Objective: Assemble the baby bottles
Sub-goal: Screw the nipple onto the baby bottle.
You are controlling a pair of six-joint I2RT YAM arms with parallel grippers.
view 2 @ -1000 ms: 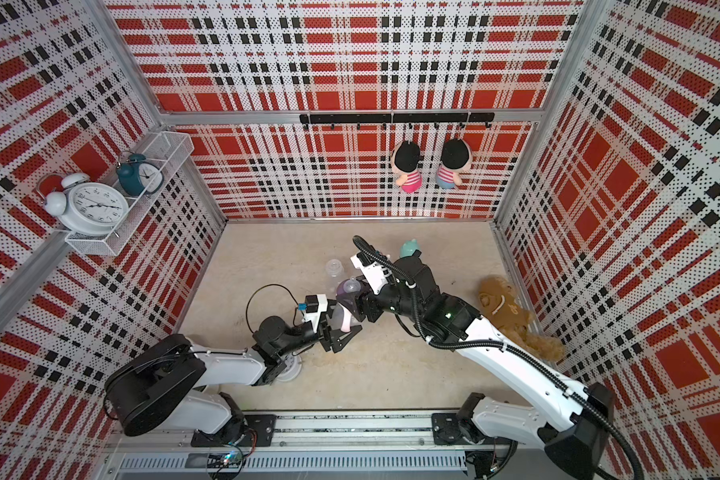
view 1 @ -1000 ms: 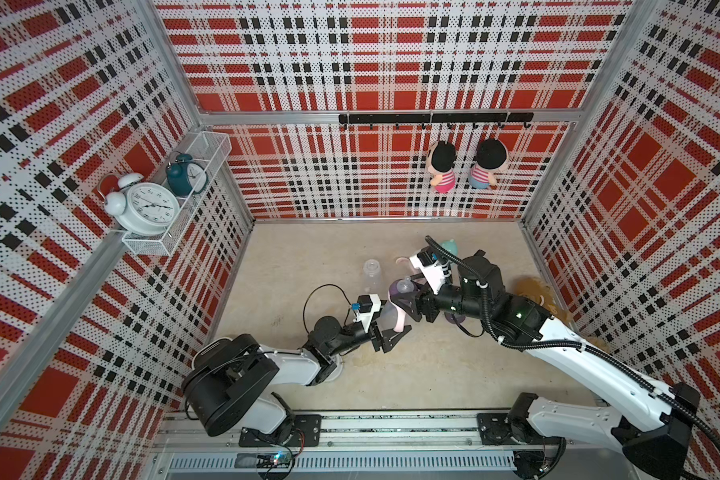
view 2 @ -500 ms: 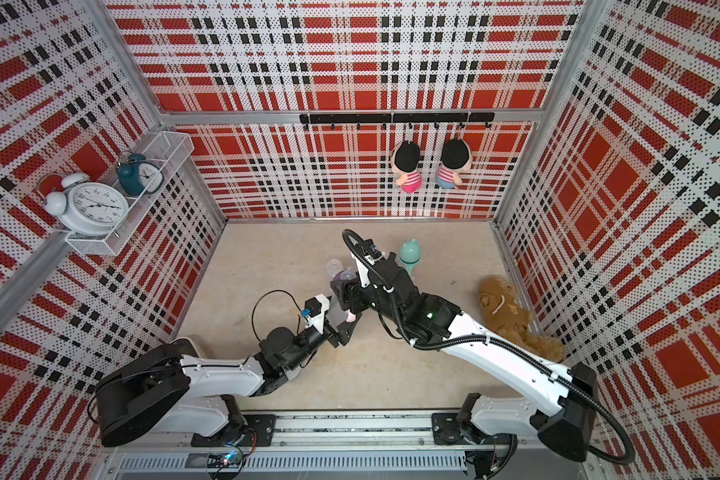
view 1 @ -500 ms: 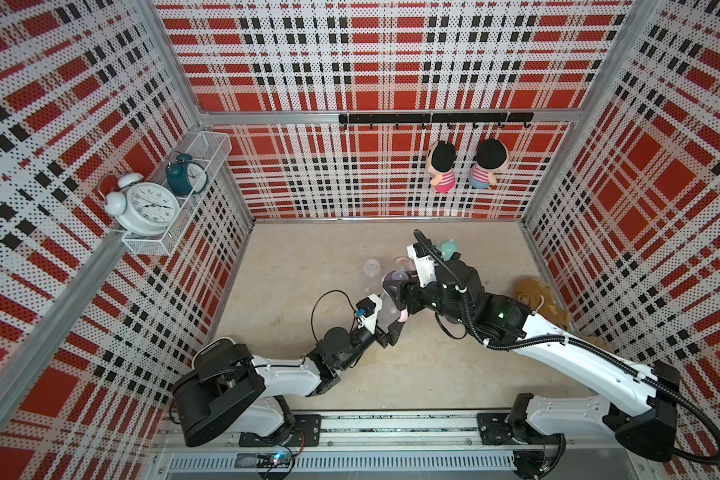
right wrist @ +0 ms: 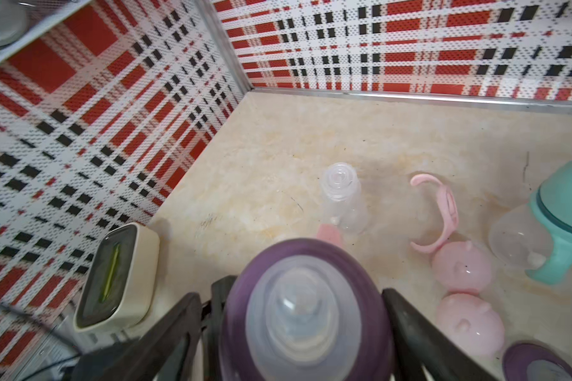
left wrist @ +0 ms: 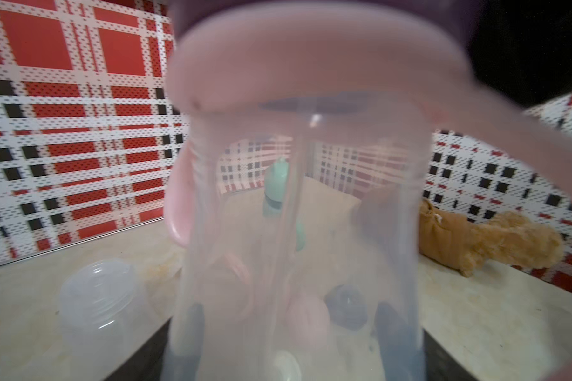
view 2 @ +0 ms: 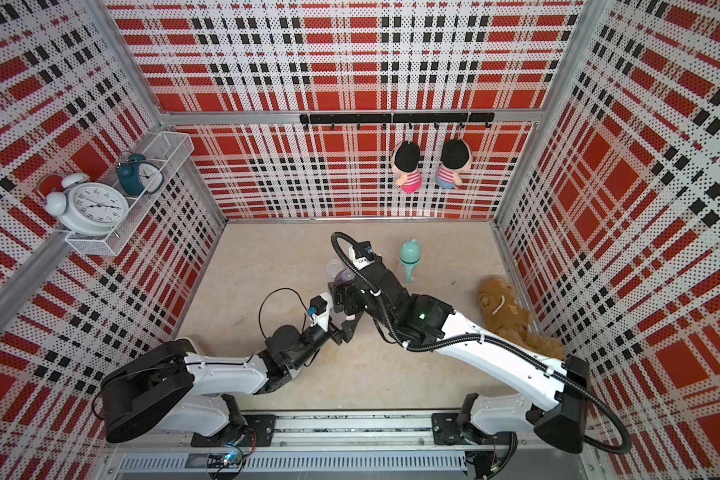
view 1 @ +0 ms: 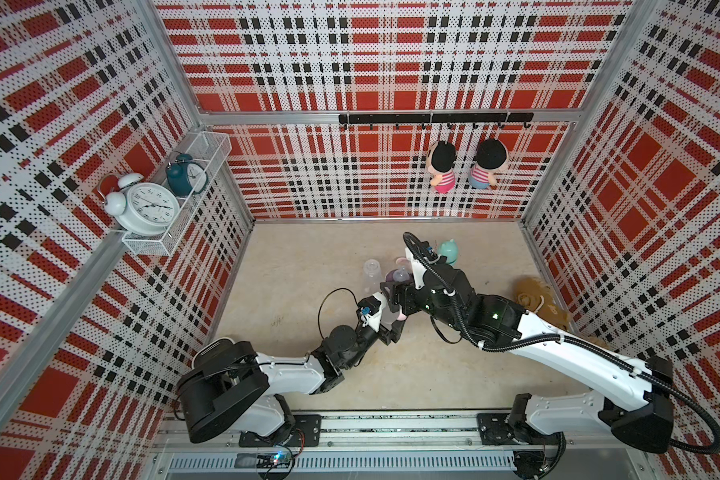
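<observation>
My left gripper is shut on a clear baby bottle with a pink two-handled ring at its neck, held upright at mid-table. A purple nipple collar sits on top of this bottle. My right gripper is open around the collar, and one finger stands clearly off it. A second clear bottle stands on the table just behind. Beside it lie a pink handled ring, two pink dome caps and another purple collar.
A teal bottle with its cap on stands behind the right arm. A brown plush toy lies against the right wall. Alarm clocks sit in a wire shelf on the left wall, and two dolls hang on the back wall.
The right gripper has stayed around the purple collar on the bottle held by the left gripper. Its jaws have since spread. The left gripper has stayed shut on the bottle.
</observation>
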